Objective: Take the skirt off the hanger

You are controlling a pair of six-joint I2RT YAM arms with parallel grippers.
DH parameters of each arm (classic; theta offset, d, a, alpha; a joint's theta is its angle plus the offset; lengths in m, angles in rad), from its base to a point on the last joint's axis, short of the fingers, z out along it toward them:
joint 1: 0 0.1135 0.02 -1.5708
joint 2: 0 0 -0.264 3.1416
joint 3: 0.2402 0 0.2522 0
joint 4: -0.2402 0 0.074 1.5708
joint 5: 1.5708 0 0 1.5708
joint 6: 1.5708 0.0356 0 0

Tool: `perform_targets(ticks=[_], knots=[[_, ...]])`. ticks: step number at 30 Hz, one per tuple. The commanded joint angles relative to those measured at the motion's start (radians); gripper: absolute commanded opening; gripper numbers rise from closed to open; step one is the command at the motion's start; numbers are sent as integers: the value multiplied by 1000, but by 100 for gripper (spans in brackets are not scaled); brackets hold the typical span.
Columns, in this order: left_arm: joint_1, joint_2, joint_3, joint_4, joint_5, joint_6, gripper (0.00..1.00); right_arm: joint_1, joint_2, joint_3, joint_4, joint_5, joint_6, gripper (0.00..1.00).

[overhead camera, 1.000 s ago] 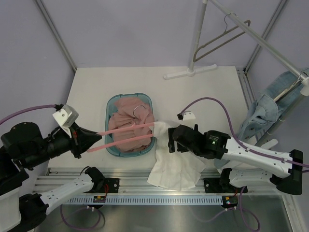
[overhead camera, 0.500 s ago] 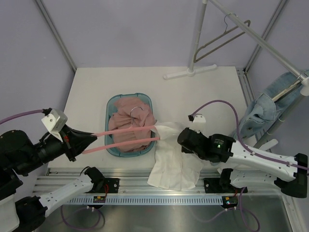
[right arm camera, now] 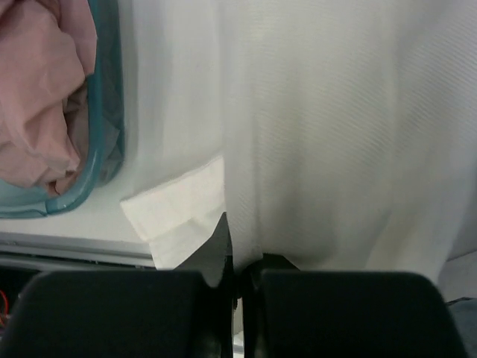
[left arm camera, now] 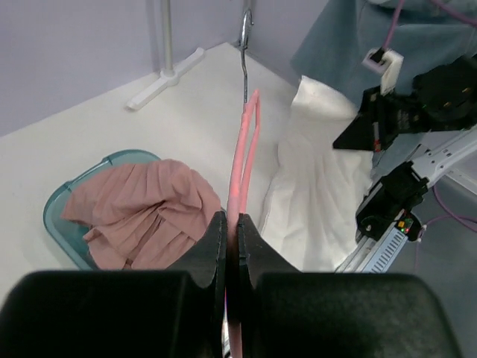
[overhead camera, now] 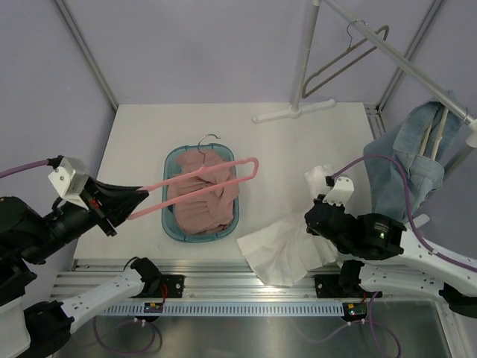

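The pink plastic hanger is clamped between the closed fingers of the left gripper, extending beyond their tips. The white fabric skirt, free of the hanger, is pinched by the right gripper and spread ahead of its fingers.

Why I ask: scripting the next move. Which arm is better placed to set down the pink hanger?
Left. The left jaws are shut on the pink hanger, clear of the white skirt; the right jaws are shut on that skirt.

Pink hanger, white skirt, dusty-pink cloth, teal basket, blue denim garment.
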Motion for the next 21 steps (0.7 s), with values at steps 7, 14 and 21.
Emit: perform_targets(ticks=[7, 14, 21], knots=[[-1, 164, -106, 505, 230, -26, 0, 12, 161, -103, 357, -293, -209, 0], [-1, 391, -103, 832, 321, -99, 0, 17, 118, -160, 423, -324, -158, 0], [-56, 687, 47, 984, 278, -98, 0, 20, 131, -168, 431, -350, -128, 0]])
